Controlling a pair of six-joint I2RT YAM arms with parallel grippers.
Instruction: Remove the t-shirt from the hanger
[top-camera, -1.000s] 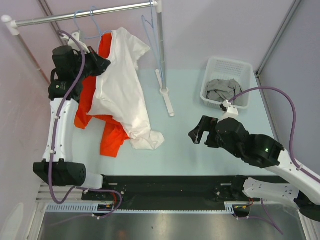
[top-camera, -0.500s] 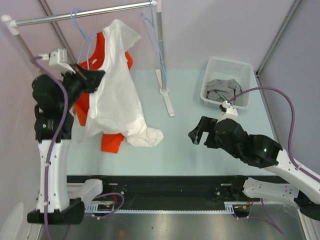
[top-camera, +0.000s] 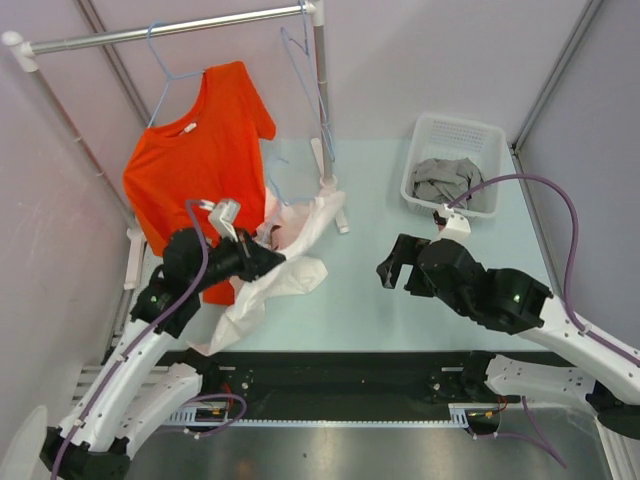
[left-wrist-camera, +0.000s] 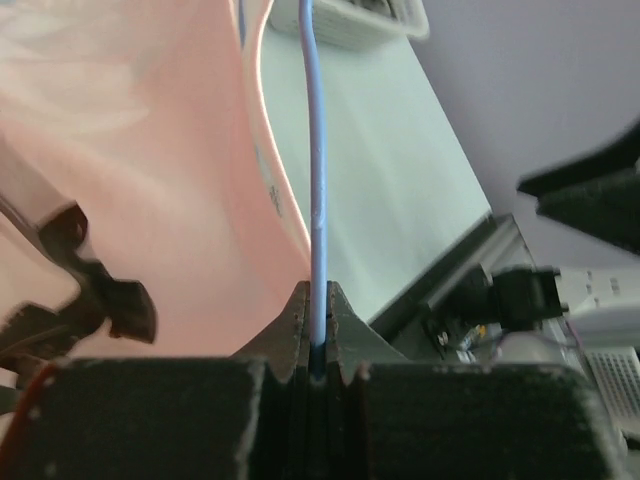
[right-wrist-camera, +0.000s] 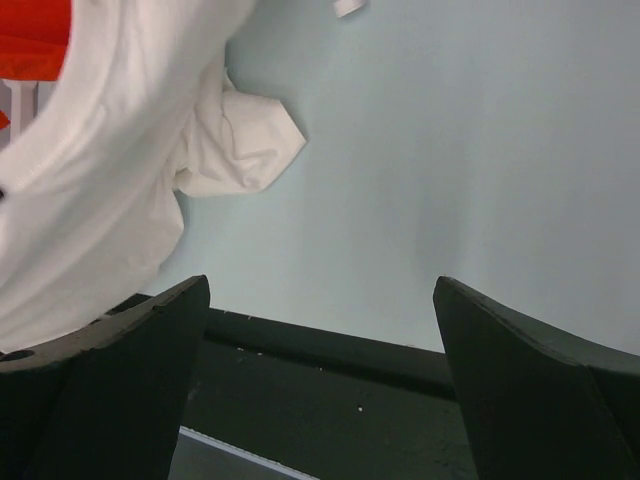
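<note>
Left gripper (left-wrist-camera: 315, 300) is clamping tight on the blue hanger (left-wrist-camera: 316, 150), with the white t-shirt (top-camera: 296, 276) draping beside it onto the table (top-camera: 380, 210). Right gripper (top-camera: 392, 270) is hovering wide open, gripping nothing.

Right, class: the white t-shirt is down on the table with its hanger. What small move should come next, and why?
Probably move the open, empty right jaws across to the white t-shirt and pinch its cloth. The left jaws are shut on the blue hanger wire, which seems caught in the shirt, so a second grip could pull them apart.
</note>
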